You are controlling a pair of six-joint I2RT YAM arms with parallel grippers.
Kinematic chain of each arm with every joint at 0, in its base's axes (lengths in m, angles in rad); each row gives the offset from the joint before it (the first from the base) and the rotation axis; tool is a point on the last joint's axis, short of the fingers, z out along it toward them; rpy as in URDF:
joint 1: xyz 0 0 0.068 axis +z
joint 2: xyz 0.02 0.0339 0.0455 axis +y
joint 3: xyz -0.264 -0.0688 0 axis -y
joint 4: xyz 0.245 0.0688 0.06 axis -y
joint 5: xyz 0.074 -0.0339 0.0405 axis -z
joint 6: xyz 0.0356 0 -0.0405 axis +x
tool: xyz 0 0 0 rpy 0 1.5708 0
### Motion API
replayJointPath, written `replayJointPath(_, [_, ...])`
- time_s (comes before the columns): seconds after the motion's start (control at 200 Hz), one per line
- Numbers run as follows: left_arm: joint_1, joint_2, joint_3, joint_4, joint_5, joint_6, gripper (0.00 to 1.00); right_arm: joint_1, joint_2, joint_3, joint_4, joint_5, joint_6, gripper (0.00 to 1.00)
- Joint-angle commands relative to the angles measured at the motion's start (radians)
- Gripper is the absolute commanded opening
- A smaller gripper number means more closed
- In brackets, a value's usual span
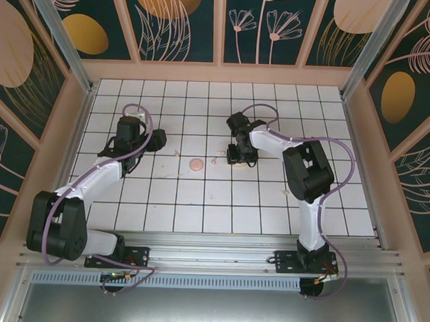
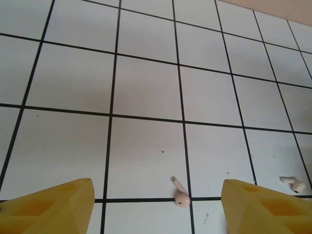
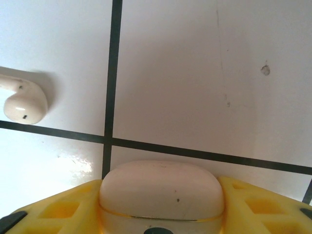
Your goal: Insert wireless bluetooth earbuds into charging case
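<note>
The left gripper [image 1: 157, 140] is held open and empty above the tiled table [image 1: 270, 206]; 1 pale-pink earbud [image 2: 181, 196] is seen lying on a tile line just beyond its fingers; the round pink disc [image 1: 198, 164] lies on the table between the 2 grippers, touched by nothing; a 2nd earbud [image 3: 24, 100] lies near the right gripper [image 1: 241, 157], which is clenched on a cream rounded piece [image 3: 161, 187].

Tiled tbl [image 1: 270, 206]: pink puck [image 1: 198, 164], earbuds [image 2: 182, 198].
</note>
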Motion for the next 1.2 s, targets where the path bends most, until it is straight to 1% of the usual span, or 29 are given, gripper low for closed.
replayJointPath(0.0, [-0.008, 0.002, 0.052, -0.021, 0.092, 0.013, 0.69, 0.006, -0.114, -0.073, 0.133, 0.038, 0.013, 0.49])
replayJointPath(0.095, [-0.009, 0.002, 0.078, -0.026, 0.191, 0.015, 0.66, 0.008, -0.217, -0.161, 0.269, 0.034, 0.000, 0.49])
replayJointPath(0.2, [-0.023, -0.002, 0.106, -0.022, 0.308, 0.026, 0.63, 0.001, -0.353, -0.278, 0.456, 0.002, -0.007, 0.49])
replayJointPath(0.25, [-0.040, -0.009, 0.114, -0.014, 0.354, 0.047, 0.62, -0.010, -0.403, -0.313, 0.524, -0.074, 0.008, 0.49])
replayJointPath(0.305, [-0.071, -0.026, 0.108, 0.019, 0.378, 0.072, 0.62, -0.012, -0.449, -0.348, 0.599, -0.144, 0.040, 0.48])
replayJointPath(0.375, [-0.116, -0.057, 0.073, 0.106, 0.396, 0.100, 0.62, -0.013, -0.493, -0.385, 0.696, -0.235, 0.089, 0.48])
replayJointPath(0.495, [-0.172, -0.108, -0.007, 0.287, 0.425, 0.106, 0.62, -0.013, -0.559, -0.452, 0.871, -0.357, 0.200, 0.46])
replayJointPath(0.611, [-0.216, -0.150, -0.083, 0.425, 0.433, 0.144, 0.61, -0.012, -0.621, -0.517, 1.016, -0.398, 0.309, 0.46])
replayJointPath(0.826, [-0.300, -0.173, -0.154, 0.548, 0.403, 0.278, 0.58, -0.013, -0.676, -0.580, 1.190, -0.480, 0.479, 0.46])
replayJointPath(0.941, [-0.331, -0.174, -0.193, 0.640, 0.383, 0.312, 0.57, -0.012, -0.690, -0.599, 1.237, -0.499, 0.542, 0.46])
replayJointPath(1.016, [-0.345, -0.174, -0.203, 0.690, 0.356, 0.309, 0.58, 0.000, -0.698, -0.608, 1.255, -0.500, 0.560, 0.46])
replayJointPath(1.196, [-0.366, -0.159, -0.186, 0.718, 0.332, 0.309, 0.59, 0.039, -0.709, -0.630, 1.286, -0.492, 0.595, 0.46])
